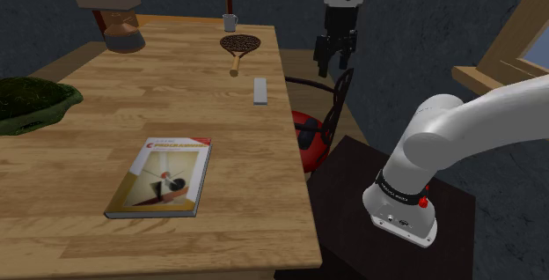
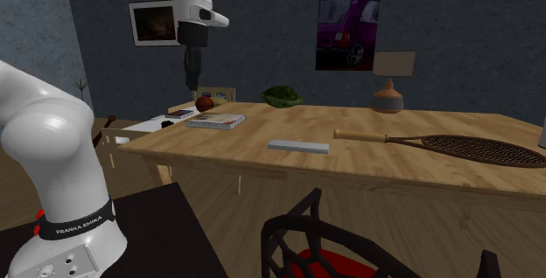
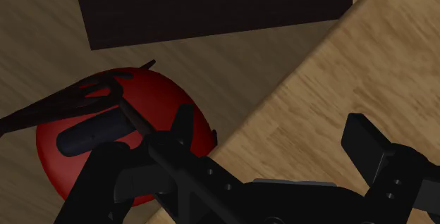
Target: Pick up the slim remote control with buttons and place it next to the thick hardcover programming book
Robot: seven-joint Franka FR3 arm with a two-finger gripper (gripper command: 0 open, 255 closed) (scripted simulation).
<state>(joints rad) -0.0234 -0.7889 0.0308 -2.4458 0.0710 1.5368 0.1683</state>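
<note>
A home room: wooden table (image 1: 176,93), table lamp (image 2: 391,82), van poster (image 2: 348,28), framed picture (image 2: 155,23) on dark walls

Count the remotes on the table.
1. The remote lies flat near the table's edge on the shoulder view's right, between the racket and the book. None seems hidden.

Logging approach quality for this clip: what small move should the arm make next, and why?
Probably carry the open black pincer sideways over the wooden table, toward the slim grey remote control. It hangs beyond the table edge, above the red-seated black chair, empty, and the remote lies untouched.
</note>
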